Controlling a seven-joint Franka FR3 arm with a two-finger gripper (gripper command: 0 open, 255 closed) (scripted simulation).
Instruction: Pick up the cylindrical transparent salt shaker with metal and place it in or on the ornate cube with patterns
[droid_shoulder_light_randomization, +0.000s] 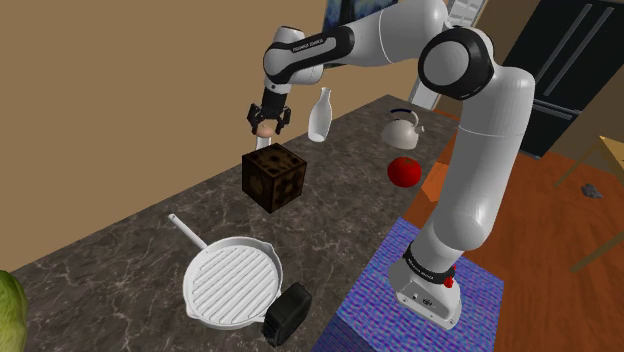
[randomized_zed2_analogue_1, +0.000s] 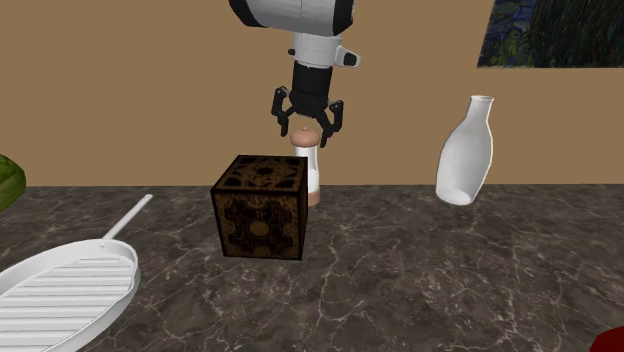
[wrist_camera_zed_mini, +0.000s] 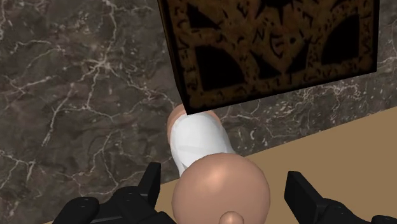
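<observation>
The salt shaker (randomized_zed2_analogue_1: 308, 168) is standing upright on the dark marbled bench (randomized_zed2_analogue_1: 420, 270), close to the edge that runs along the tan wall (randomized_zed2_analogue_1: 120, 90). It is showing a white body with a rounded pinkish-tan cap and a base of the same colour. The gripper (randomized_zed2_analogue_1: 306, 132) is hanging straight above it, pointing down. Its black fingers (wrist_camera_zed_mini: 151, 186) are standing wide apart, one on each side of the cap. In the wrist view a gap is showing between each finger and the cap, so they are not gripping the shaker.

The cube (randomized_zed2_analogue_1: 262, 208), dark brown with ornate lighter patterns on its faces, is sitting on the bench just beside the shaker, on the side away from the wall. Whether the two are touching cannot be told.

Further along the wall edge a white bottle (droid_shoulder_light_randomization: 319, 113) is standing, leaning a little. Near the corner beyond it a white kettle (droid_shoulder_light_randomization: 402, 128) is sitting, with a red round thing (droid_shoulder_light_randomization: 404, 171) near the edge on the stand's side. Toward the opposite end, a white ridged grill pan (droid_shoulder_light_randomization: 232, 282) is lying flat with its handle pointing toward the wall. A small black box (droid_shoulder_light_randomization: 287, 312) is sitting just beside it at the edge on the stand's side.
</observation>
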